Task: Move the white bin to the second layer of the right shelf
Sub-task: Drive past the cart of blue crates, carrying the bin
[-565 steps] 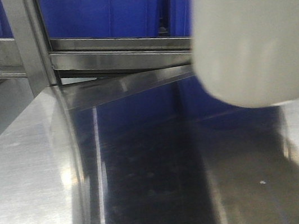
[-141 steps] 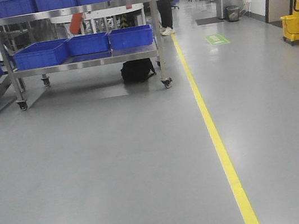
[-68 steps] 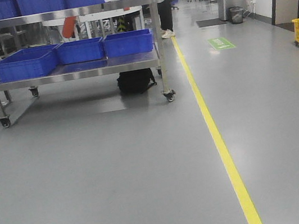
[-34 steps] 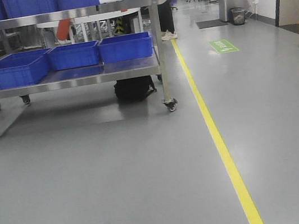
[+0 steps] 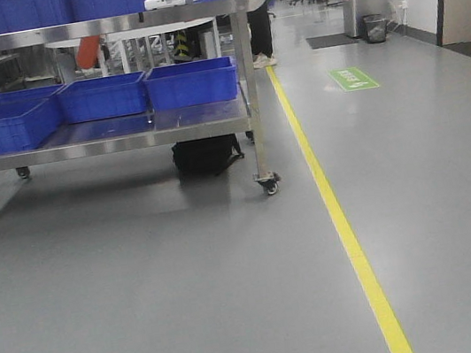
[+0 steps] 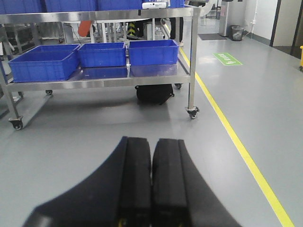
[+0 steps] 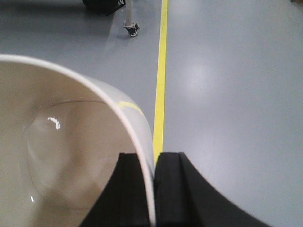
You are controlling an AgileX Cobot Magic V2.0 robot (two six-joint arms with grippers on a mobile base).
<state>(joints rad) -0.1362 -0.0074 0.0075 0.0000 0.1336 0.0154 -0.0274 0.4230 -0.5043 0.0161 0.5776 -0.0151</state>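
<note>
In the right wrist view we see the white bin (image 7: 71, 142) filling the lower left of the frame. Its wall is clamped between the jaws of the right gripper (image 7: 153, 163), one black finger inside the tub and the other outside, pinched tight on the rim. Grey floor (image 7: 227, 94) and a yellow floor line (image 7: 161, 71) lie beneath it. In the left wrist view the left gripper (image 6: 152, 144) has its jaws pressed together with nothing between them. At the upper left of the front view stands a steel cart (image 5: 250, 85) on castors, carrying blue crates (image 5: 190, 83), with a black bag (image 5: 205, 156) under it.
</note>
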